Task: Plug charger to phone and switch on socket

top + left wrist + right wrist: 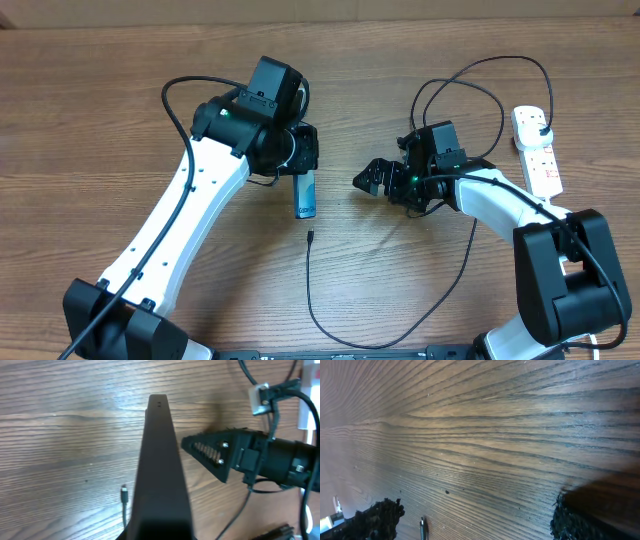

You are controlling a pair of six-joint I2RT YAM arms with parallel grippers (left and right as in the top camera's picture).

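Top-down overhead; close wrist views sharing charger (310, 240)

Overhead: bright, even, soft shadows on table (90, 90). Left wrist: phone (160, 470) dark, defocused (close to lens). Right wrist: dimmer, fingertips (375, 517) blurred, wood grain sharp.

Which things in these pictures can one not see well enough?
- Phone port: overhead too small; left wrist view dark, blurred.
- Socket switches, on or off: overhead, too small.
- Left gripper, its grip: overhead, hidden under the wrist; left wrist, behind the phone.
- Charger tip's shape: too small in every view.
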